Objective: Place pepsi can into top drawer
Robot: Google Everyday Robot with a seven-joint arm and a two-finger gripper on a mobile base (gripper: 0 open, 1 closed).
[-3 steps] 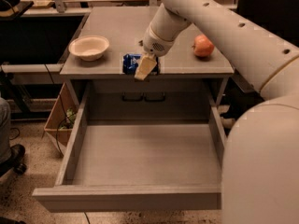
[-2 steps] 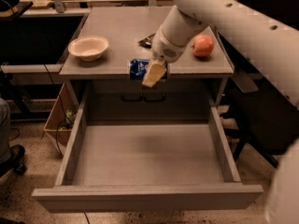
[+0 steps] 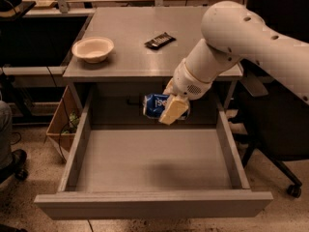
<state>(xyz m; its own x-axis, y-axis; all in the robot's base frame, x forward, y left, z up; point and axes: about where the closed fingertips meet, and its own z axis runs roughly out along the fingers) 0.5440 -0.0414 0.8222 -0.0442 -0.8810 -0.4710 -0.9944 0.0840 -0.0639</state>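
Your gripper [image 3: 171, 109] is clenched on the pepsi can [image 3: 153, 105]. The can sticks out at its 9 o'clock, hanging over the back of the open top drawer [image 3: 149, 204].

The white arm [image 3: 251, 37] reaches in from the right, and its pincer [image 3: 170, 111] hangs over the far part of the pulled-out top drawer [image 3: 154, 204], just below the near edge of the tabletop [image 3: 130, 57]. The pincer grips the pepsi can [image 3: 153, 105], which lies on its side in the air (white lettering shows on its blue wall). On the tabletop a pale bowl [image 3: 93, 49] sits to the left, and a dark snack bar [image 3: 160, 40] lies farther back, near the middle.
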